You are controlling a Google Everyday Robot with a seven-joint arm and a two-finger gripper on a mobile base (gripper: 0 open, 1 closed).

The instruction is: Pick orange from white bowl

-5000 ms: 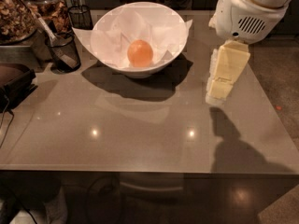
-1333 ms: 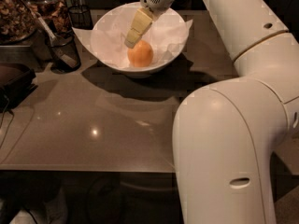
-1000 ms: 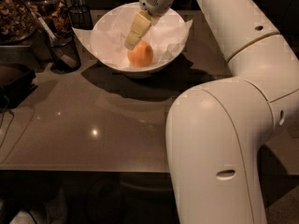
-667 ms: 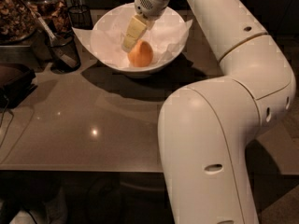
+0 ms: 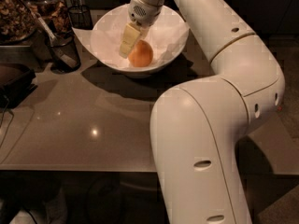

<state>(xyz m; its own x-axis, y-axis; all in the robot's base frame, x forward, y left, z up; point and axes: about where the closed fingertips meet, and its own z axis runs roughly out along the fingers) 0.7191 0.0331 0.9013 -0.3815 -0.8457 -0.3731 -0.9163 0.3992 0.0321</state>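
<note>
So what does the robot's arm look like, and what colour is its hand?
The arm is shiny white, built from fat rounded tubes with bulgy joints, dotted with small dark oval holes. A thin greyish ring circles one joint, and the wrist has a little dotted vent. The gripper is pale yellow and blocky; it is down inside the white bowl, beside the orange.

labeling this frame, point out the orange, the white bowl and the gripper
orange [image 5: 141, 54], camera view, middle of its visible face.
white bowl [image 5: 185, 31], camera view, right-hand rim.
gripper [image 5: 124, 52], camera view, its lower end, inside the bowl just left of the orange.
</note>
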